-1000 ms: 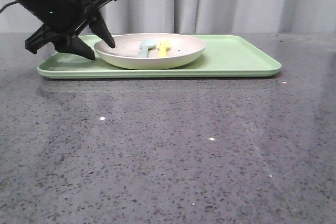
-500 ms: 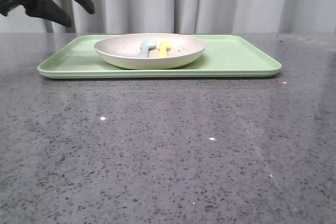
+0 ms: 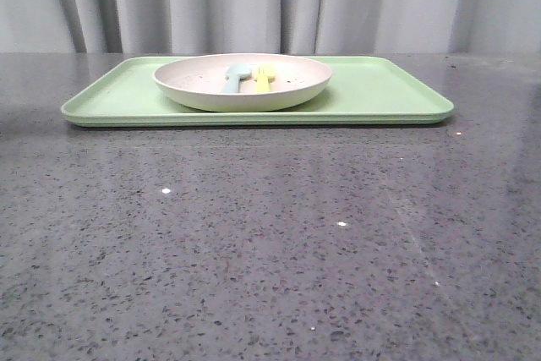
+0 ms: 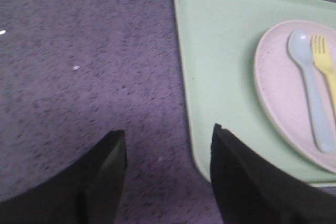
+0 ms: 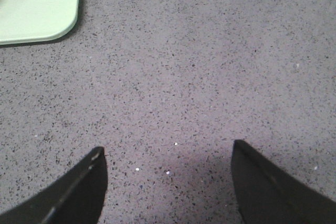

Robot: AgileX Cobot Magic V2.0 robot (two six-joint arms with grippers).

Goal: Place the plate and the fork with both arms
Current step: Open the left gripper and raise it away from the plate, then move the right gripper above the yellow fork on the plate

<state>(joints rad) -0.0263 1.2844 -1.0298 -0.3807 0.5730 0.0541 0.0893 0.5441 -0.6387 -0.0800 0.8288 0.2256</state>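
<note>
The left arm has left the front view since the earlier frames. The speckled grey table (image 3: 270, 234) runs back to pale curtains (image 3: 254, 2). The plate (image 3: 243, 82) sits near the middle of the green tray (image 3: 380, 95), holding the fork (image 3: 263, 78) just beside a blue spoon (image 3: 234, 77) (side by side, heads away from the robot). Left gripper (image 4: 168, 182) spread apart, empty, over the tray's near-left corner. Right gripper (image 5: 168, 182) spread apart, empty, over bare table beside a tray corner.
</note>
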